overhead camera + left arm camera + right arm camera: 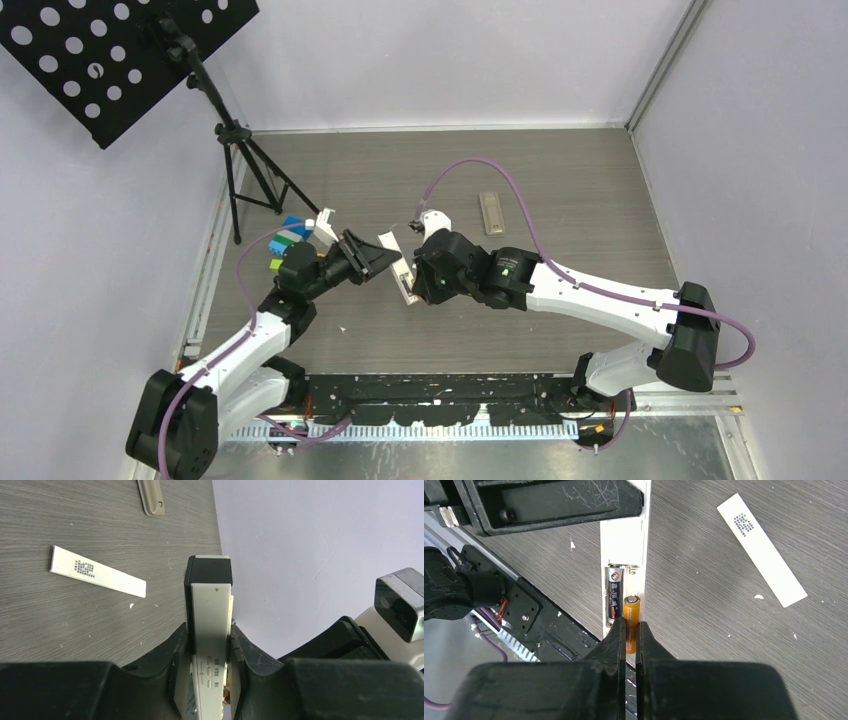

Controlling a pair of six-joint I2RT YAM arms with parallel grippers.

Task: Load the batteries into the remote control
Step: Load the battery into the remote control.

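My left gripper (372, 258) (210, 640) is shut on the white remote control (396, 264) (210, 605) and holds it off the table. In the right wrist view the remote (623, 540) shows its open battery bay. A dark battery (614, 597) lies in the left slot. My right gripper (412, 287) (629, 630) is shut on the orange battery (631, 615), which lies along the right slot below the spring (633, 570). No blue battery is in view.
A white strip with a printed code (760, 547) (97, 573) (434, 219) lies on the table beyond the remote. A beige-grey bar (492, 212) (150, 497) lies farther back. Coloured blocks (285, 240) and a music stand (232, 135) are at the left.
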